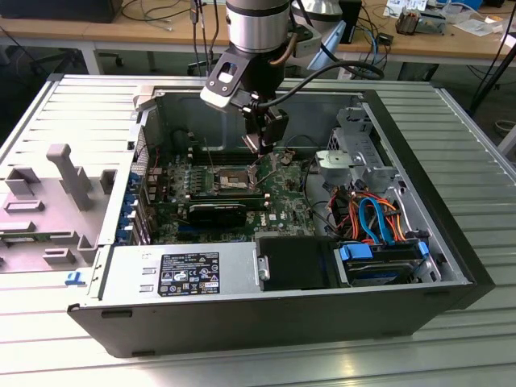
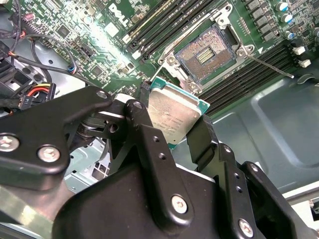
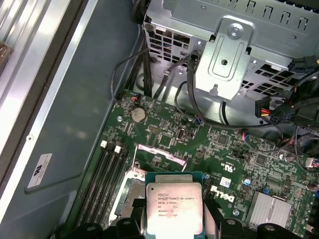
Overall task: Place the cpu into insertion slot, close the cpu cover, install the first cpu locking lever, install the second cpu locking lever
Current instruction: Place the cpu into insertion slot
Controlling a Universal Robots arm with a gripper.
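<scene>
My gripper (image 2: 172, 130) is shut on the cpu (image 2: 172, 115), a flat square chip with a silver-grey top and green edge, pinched by two opposite sides between the black fingers (image 2: 202, 138). In the first wrist view the cpu (image 3: 174, 203) sits level in the gripper (image 3: 174, 225) above the green board. The insertion slot (image 2: 207, 51) lies a short way below and beside the chip, its gold contacts bare inside a silver rim. A thin locking lever (image 2: 271, 66) sticks out loose from the slot. In the exterior view the gripper (image 1: 263, 150) hangs just above the insertion slot (image 1: 228, 176), toward its right.
The green motherboard (image 1: 282, 197) lies inside an open black tower case (image 1: 451, 242). Long black memory slots (image 2: 164, 27) flank the socket. A silver drive cage (image 3: 224, 55) and cable bundles (image 1: 371, 214) stand on the exterior view's right. The case's front wall (image 1: 185, 274) rises near the camera.
</scene>
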